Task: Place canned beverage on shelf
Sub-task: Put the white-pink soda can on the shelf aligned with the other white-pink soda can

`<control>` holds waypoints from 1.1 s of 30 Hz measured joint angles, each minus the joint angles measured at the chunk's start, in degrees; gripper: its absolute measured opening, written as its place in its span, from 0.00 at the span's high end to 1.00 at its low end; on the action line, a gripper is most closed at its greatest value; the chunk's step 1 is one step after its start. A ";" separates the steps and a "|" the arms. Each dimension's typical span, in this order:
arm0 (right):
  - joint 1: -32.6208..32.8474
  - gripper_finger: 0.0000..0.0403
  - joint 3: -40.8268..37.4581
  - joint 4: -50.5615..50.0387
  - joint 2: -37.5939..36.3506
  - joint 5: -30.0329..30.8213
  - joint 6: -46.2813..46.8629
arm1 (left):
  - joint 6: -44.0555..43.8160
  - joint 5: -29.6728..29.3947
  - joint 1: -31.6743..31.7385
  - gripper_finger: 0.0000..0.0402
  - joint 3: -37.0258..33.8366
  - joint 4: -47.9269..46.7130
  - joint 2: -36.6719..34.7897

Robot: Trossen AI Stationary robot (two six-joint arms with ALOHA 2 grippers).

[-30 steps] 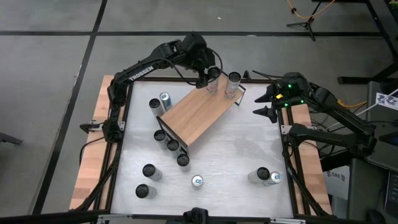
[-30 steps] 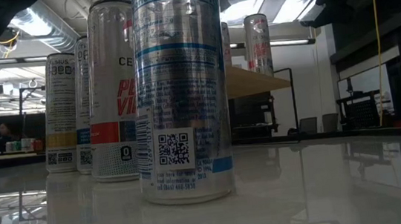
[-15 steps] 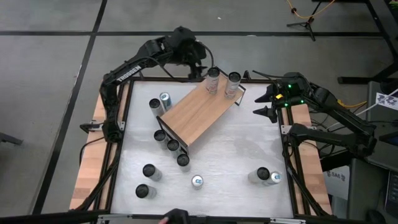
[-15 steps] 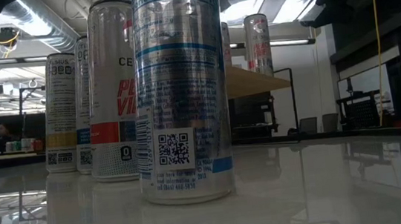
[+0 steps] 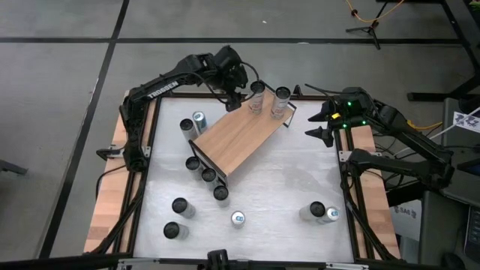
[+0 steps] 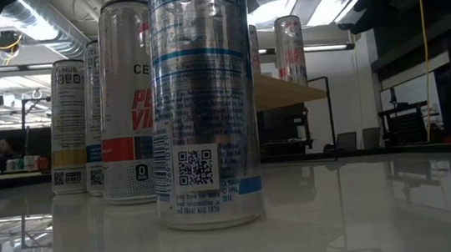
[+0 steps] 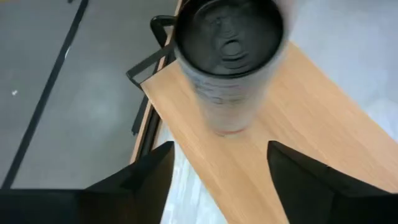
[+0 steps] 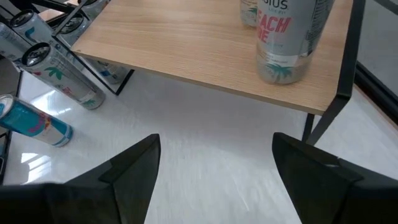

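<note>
The shelf point(image 5: 240, 139) is a light-brown wooden board with black frame ends, standing aslant at the table's far middle. Two cans stand upright on its far end, one with a dark top point(image 5: 257, 96) and one beside it point(image 5: 281, 100). My left gripper point(image 5: 235, 94) is open and empty just left of the dark-topped can. In the left wrist view point(image 7: 217, 180) its fingers stand apart short of that can point(image 7: 227, 56). My right gripper point(image 5: 319, 124) is open and empty near the table's far right edge, facing the shelf point(image 8: 205, 50) and a can point(image 8: 286, 43).
Several loose cans stand or lie on the white table: two left of the shelf point(image 5: 193, 122), three along its near end point(image 5: 208, 175), two at the near left point(image 5: 176, 217), one at the near middle point(image 5: 238, 218), two at the near right point(image 5: 322, 212). Cans point(image 6: 205, 103) fill the low view.
My left gripper has drawn back from the dark-topped can toward the table's far left, then come a little way back toward the near edge. The can stays upright on the shelf's far end.
</note>
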 joint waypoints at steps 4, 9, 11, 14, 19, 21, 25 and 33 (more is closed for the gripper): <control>0.00 0.24 0.00 -0.01 0.00 0.03 0.01 | -0.32 -0.14 1.41 0.51 -4.68 2.26 0.09; 0.00 0.24 0.00 0.00 0.00 0.03 -0.01 | -2.95 -0.10 2.36 0.60 -9.34 7.16 0.09; 0.00 0.24 0.00 -0.01 0.00 0.05 0.01 | -3.01 -0.07 2.35 0.63 -10.80 10.07 0.09; 0.00 0.24 0.00 0.00 0.00 0.05 0.01 | -3.07 -0.07 2.19 0.65 -11.76 11.89 0.09; 0.00 0.24 0.00 0.00 0.00 0.05 0.01 | -3.14 0.01 1.32 0.67 -12.11 14.63 0.07; 0.00 0.24 0.00 -0.01 0.00 0.05 0.01 | -3.14 -0.03 0.88 0.67 -12.11 15.76 0.07; 0.00 0.24 0.00 0.00 0.00 0.05 0.01 | -3.09 -0.05 0.45 0.68 -12.11 17.18 0.07; 0.00 0.24 0.00 0.01 0.00 0.05 0.00 | -3.46 0.00 0.23 0.68 -12.11 20.65 0.25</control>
